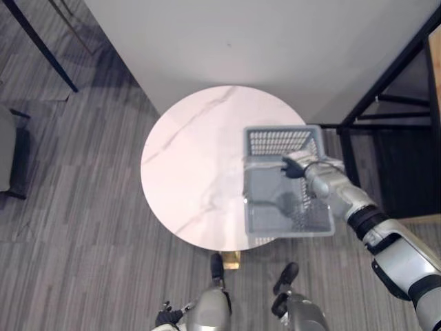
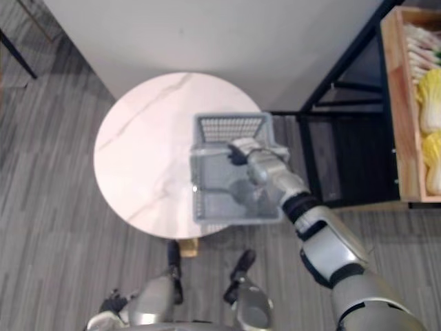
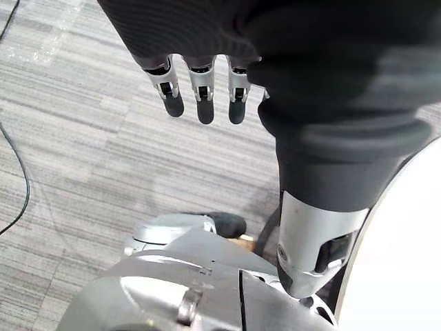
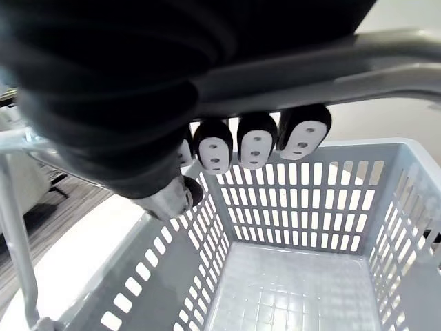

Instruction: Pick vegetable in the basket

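Observation:
My right hand (image 1: 302,166) is shut on the handle (image 4: 310,62) of a grey plastic basket (image 1: 282,207). The fingers (image 4: 255,141) curl round the bar. The basket (image 2: 227,196) hangs over the right side of the round marble table (image 1: 186,158), and its slotted inside (image 4: 289,289) is empty. Pale yellow-green cabbages (image 2: 431,103) lie in a wooden crate (image 2: 394,103) on the shelf at the far right. My left hand (image 3: 200,89) hangs low beside me over the floor, its fingers straight and holding nothing.
A black metal shelf frame (image 1: 386,89) stands right of the table, close to the basket. A white wall (image 1: 262,34) runs behind the table. Striped grey carpet (image 1: 76,207) lies to the left and front. A dark chair leg (image 1: 41,45) crosses the far left.

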Tool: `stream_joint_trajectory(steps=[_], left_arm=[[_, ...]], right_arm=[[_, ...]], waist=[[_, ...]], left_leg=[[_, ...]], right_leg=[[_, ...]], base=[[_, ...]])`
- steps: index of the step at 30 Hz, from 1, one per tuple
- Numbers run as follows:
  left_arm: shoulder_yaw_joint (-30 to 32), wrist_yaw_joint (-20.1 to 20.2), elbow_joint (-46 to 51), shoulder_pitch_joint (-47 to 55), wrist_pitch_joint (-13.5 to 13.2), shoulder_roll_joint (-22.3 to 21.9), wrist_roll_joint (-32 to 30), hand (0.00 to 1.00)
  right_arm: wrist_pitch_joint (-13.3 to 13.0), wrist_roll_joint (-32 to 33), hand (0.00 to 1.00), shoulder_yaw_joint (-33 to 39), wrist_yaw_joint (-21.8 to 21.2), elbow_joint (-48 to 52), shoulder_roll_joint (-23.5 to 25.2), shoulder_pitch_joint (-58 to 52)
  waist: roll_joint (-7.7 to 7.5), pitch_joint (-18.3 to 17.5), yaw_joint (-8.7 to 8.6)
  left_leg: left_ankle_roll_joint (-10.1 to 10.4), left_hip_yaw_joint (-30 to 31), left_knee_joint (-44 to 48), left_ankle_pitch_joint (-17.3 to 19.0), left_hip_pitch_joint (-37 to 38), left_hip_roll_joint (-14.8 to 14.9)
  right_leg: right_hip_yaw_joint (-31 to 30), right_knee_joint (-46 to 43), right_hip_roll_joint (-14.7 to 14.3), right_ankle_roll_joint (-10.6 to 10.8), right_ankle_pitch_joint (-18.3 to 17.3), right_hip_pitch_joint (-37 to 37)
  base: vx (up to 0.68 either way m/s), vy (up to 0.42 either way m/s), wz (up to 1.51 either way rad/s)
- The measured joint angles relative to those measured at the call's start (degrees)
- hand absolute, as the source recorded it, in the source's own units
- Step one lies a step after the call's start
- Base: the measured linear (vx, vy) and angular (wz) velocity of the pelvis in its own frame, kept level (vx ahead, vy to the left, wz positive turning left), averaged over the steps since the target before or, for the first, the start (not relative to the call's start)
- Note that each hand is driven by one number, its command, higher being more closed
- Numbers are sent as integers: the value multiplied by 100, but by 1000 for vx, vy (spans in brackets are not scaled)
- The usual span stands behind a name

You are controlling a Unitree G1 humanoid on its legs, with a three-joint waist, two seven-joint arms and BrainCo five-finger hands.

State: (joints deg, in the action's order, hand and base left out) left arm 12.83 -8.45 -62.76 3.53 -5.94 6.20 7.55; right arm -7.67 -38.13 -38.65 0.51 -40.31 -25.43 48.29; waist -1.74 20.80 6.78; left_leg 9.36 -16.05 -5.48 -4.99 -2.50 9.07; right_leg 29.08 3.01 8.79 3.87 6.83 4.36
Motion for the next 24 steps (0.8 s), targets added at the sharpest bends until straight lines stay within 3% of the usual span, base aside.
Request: stream_joint_trajectory(steps=[2, 6, 9, 14, 21, 24], left_arm=[[93, -4, -11, 19, 42, 81, -134, 0], [137, -13, -105, 135, 118, 161, -228, 0], [220, -13, -123, 203, 123, 159, -365, 0], [217, 3, -132, 293, 134, 157, -417, 0], [208, 95, -135, 420, 152, 109, -622, 0], [220, 126, -119, 481, 142, 104, -622, 0]], right_arm=[[-165, 91, 100, -267, -154, 586, 5, -63], [-316, 439, 100, -291, -309, 1483, -88, -377], [-339, 678, 100, -291, -352, 1895, -221, -569], [-477, 947, 100, -214, -488, 2766, -862, -1515], [-554, 969, 100, 271, -598, 3066, -1386, -3106], [-555, 938, 100, 639, -604, 3066, -1522, -3718]], waist=[[-158, -122, -15], [-244, -571, -104], [-256, -753, -185], [-289, -1091, -265], [-175, -1255, -496], [-138, -1272, -512]], left_leg=[[-19, -133, 0, 51, 76, 84], [25, -271, -1, 88, 211, 191], [39, -363, -1, 99, 303, 221], [60, -466, -20, 130, 431, 248], [47, -656, -22, 208, 626, 206], [40, -757, 552, 549, 482, 318]], right_leg=[[-171, 88, -114, -49, 35, -11], [-385, 137, -240, -53, 38, -80], [-510, 137, -273, -53, 38, -112], [-656, 170, -320, -49, 35, -174], [-869, 175, -286, -13, 13, -262], [-1066, 132, -269, -11, 11, -250]], base=[[6, -29, -30], [39, -31, -22], [31, -3, -14], [2, 2, -13], [12, 22, -13], [30, 34, -28]])
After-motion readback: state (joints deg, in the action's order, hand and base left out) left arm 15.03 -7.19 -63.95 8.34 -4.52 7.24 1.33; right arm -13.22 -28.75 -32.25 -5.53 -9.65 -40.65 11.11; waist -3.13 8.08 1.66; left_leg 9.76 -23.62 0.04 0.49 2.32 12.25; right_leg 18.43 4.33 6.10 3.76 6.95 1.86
